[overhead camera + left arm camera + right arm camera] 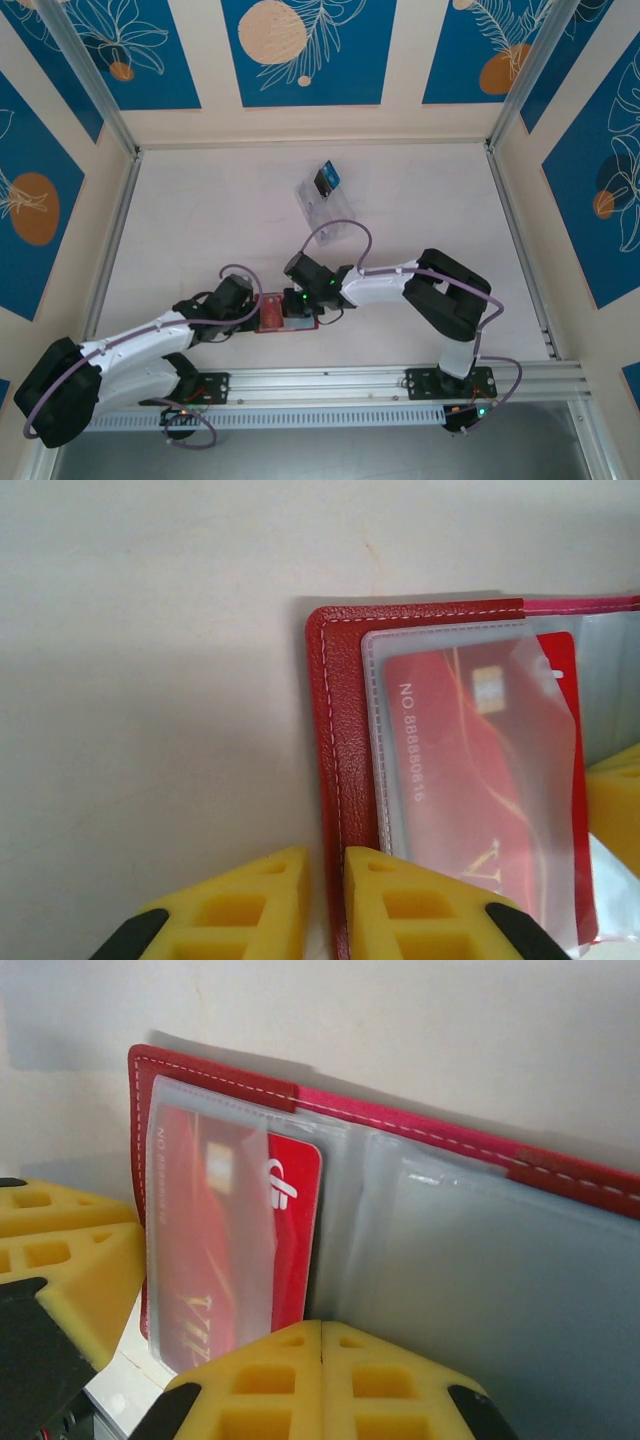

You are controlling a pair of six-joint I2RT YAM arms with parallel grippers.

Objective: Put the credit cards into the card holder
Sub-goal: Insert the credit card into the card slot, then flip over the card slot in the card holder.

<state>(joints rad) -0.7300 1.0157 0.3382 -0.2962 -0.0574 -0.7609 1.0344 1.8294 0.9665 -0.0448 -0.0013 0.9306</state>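
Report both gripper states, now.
Left gripper: partly open around the left edge of the card holder.
Right gripper: closed, fingertips together, nothing visible between them.

Top external: high, looking down on whole table (200,220). Wrist views: low, close-up. All three share the card holder (335,740).

A robot test cell (lab-like): white table (200,200) framed by aluminium rails (400,380), enclosed by blue leaf-print panels (300,50).

the open red card holder (200,1078) shows a red card (235,1250) tucked in a clear sleeve (190,1120).
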